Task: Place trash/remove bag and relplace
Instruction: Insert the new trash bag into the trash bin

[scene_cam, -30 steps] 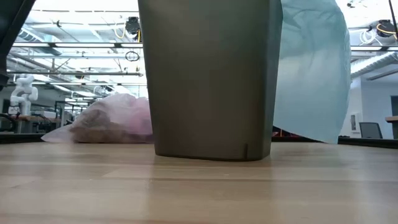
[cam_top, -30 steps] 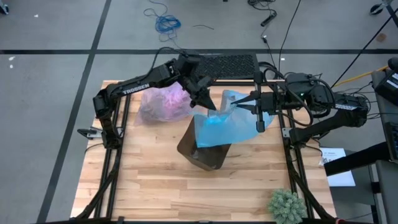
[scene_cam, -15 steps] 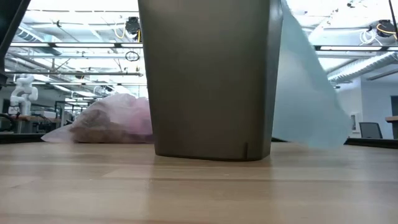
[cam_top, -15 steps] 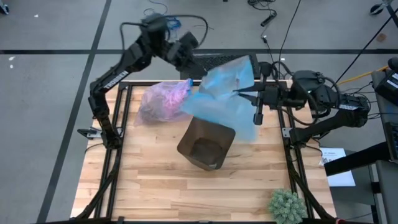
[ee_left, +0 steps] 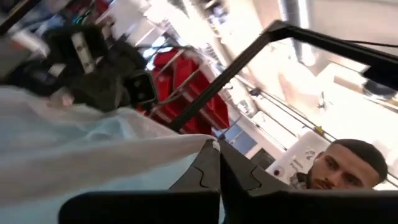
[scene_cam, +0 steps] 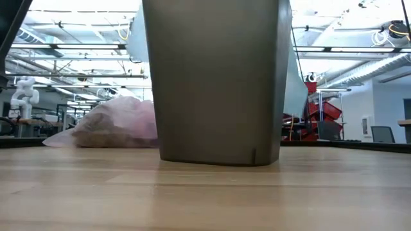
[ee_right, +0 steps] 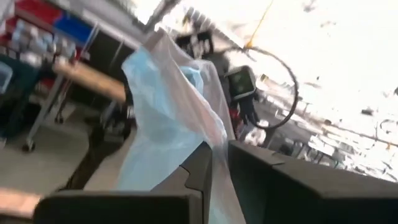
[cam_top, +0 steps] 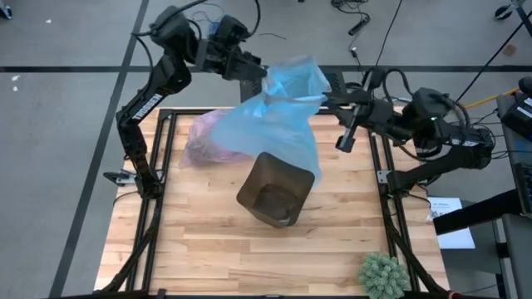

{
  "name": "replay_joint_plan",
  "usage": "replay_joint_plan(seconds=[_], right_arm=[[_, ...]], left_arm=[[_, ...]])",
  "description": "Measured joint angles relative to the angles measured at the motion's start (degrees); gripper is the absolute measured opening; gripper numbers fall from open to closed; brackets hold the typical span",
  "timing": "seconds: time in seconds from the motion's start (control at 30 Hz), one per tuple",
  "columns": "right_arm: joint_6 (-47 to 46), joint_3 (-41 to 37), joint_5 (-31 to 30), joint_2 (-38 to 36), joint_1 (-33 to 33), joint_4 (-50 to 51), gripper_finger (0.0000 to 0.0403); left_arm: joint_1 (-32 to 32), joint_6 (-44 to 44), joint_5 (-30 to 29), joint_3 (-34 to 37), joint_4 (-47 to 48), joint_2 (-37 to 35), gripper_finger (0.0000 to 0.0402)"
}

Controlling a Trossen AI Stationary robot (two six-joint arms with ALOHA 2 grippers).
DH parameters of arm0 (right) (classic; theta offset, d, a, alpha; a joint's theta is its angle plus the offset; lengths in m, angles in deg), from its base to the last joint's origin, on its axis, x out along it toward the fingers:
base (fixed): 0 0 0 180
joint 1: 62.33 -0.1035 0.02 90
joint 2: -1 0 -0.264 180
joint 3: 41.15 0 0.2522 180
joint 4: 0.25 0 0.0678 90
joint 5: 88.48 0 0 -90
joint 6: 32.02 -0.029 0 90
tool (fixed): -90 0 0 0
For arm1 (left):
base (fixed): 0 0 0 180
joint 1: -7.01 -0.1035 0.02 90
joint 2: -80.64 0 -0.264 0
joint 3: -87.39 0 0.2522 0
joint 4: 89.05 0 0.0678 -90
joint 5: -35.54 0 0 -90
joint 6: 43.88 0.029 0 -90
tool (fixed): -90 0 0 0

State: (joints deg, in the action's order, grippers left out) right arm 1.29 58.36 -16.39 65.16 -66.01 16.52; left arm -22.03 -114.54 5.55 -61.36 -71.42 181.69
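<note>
The brown bin [cam_top: 276,193] stands upright and unlined mid-table; it fills the low view [scene_cam: 218,83]. The lavender-pink bag [cam_top: 212,137] lies on the table's far left [scene_cam: 115,125], with brown trash [scene_cam: 103,136] showing dimly through it. A light blue plastic bag [cam_top: 287,116] is stretched in the air above the bin's far side. My left gripper [cam_top: 263,71] is raised over the far edge, shut on it. My right gripper [cam_top: 330,100], at the far right, is slightly open at its other side. My left gripper pinches the light blue bag's upper edge [ee_left: 198,147] between its two shut fingers. The fingers come from the table's left, about level. The bag hangs below and is drawn toward the other gripper. My right gripper has the light blue bag's film [ee_right: 219,148] running into the narrow gap between its two fingers [ee_right: 198,168]. The fingers come about level from the table's right. The bag rises bunched beyond them, clear of the table.
A green spiky plant [cam_top: 382,274] sits at the near right corner. A black mat [cam_top: 332,80] lies beyond the far edge. Bare wood [cam_top: 208,249] stretches across the near half of the table. A person shows in the room behind, in the left wrist view.
My left gripper has risen and swung toward the far left, rolling as it went and drawing the light blue bag up with it. The bag's lower end, which hung beside the bin, has lifted off toward the far side. My right gripper has tipped upward and risen a little.
</note>
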Motion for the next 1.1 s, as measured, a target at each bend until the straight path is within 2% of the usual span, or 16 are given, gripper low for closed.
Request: replay_joint_plan(seconds=[0.13, 0.3, 0.57, 0.7, 0.83, 0.97, 1.1], right_arm=[[-0.2, 0.0, 0.2, 0.1, -2.3, -6.7, 0.0047], [-9.5, 0.0, 0.4, 0.1, -5.7, -13.3, 0.0047], [-27.9, 0.0, 9.1, 0.6, -12.1, -18.4, 0.0048], [-31.5, 0.0, 9.2, 2.0, -14.5, -18.1, 0.0048], [-31.6, 0.0, 9.0, 4.5, -15.3, -15.5, 0.0048], [-37.0, 0.0, 10.4, 7.3, -15.3, -10.6, 0.0048], [-45.1, 0.0, 14.9, 9.3, -15.4, -3.8, 0.0048]], left_arm=[[0.6, -1.0, -1.6, -0.1, -4.7, -0.2, 0.0000], [1.6, -1.0, -2.4, 0.0, -6.3, -0.7, 0.0000], [2.1, -2.0, -2.7, 0.0, -11.5, -3.0, 0.0000], [2.5, -2.5, -2.4, 0.0, -13.0, -3.8, 0.0000], [3.2, -2.5, 1.2, 0.0, -11.7, -4.7, 0.0000], [4.0, -1.8, 5.9, 0.0, -0.8, -6.2, 0.0000], [5.5, 7.1, 8.5, 0.0, 23.0, -8.1, 0.0000]])
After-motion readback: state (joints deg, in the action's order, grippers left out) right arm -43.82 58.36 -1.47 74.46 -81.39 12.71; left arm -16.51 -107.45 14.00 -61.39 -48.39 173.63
